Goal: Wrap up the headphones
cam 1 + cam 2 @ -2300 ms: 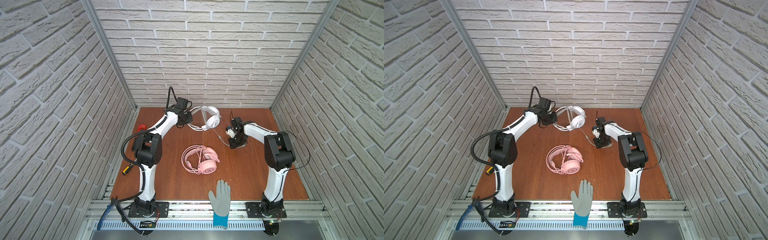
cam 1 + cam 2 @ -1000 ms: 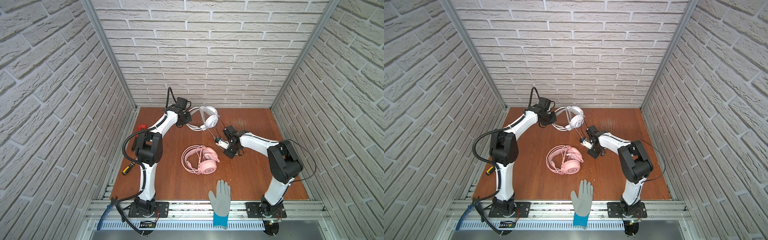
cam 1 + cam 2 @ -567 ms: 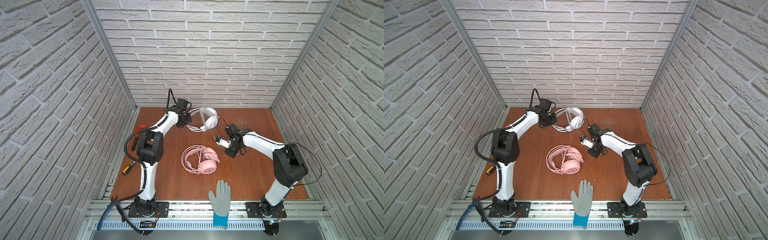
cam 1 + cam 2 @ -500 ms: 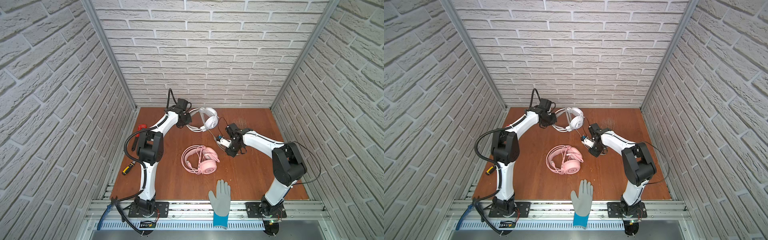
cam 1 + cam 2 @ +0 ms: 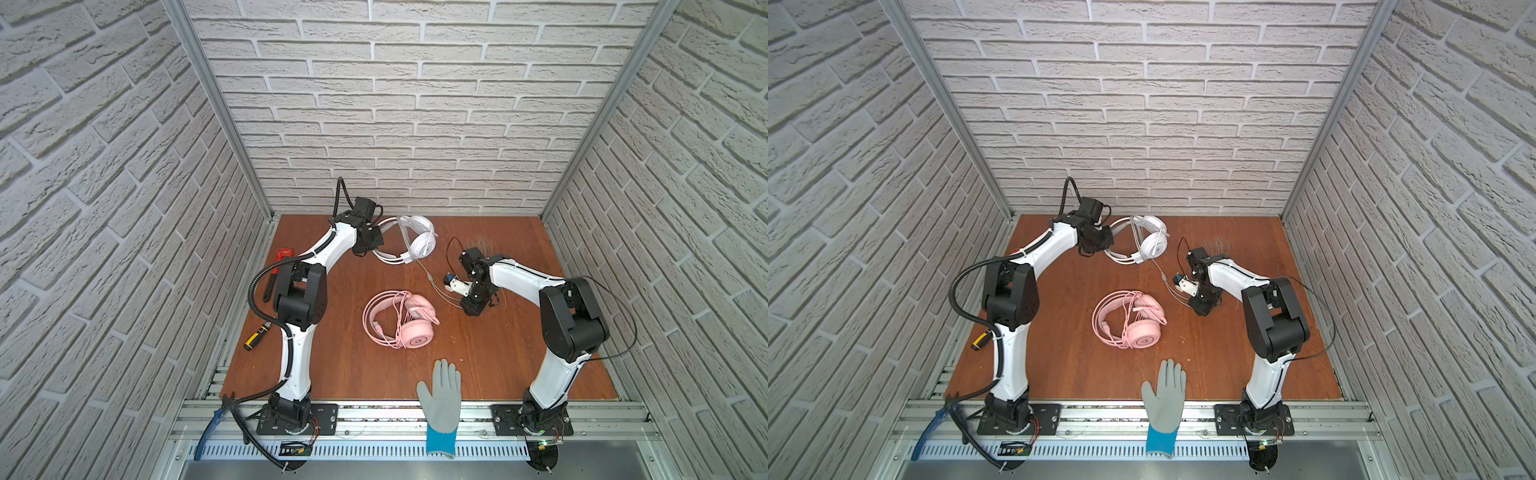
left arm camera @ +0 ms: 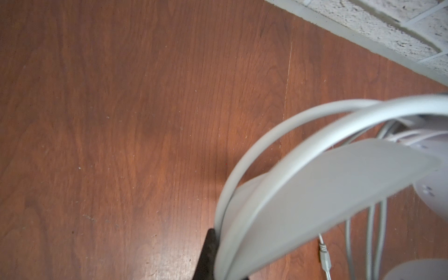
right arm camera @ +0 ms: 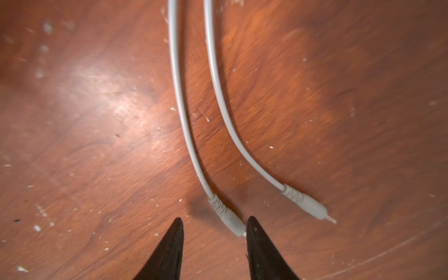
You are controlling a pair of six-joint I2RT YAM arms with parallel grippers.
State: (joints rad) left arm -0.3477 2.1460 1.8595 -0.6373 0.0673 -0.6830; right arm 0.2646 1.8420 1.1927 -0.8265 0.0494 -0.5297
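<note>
While left claw (image 5: 371,243) clamps white headphones (image 5: 423,245) by headband at tabletop's (image 5: 498,357) 12 o'clock, right claw (image 7: 213,219) part-open, empty, one fingertip (image 7: 253,226) touching cable plug (image 7: 228,217); pink headphones (image 5: 411,330) centre, cable looped over.

Far beyond the grey glove (image 5: 444,395), the white headset (image 5: 423,246) has its earcups together and on edge, with its double headband arcing off sideways. Its thin cable (image 5: 432,279) trails back toward the glove and ends in two loose plugs (image 7: 229,219) lying flat. Between the two lies the pink headset (image 5: 401,318), flat, with its own lead looped over headband and earcups.
</note>
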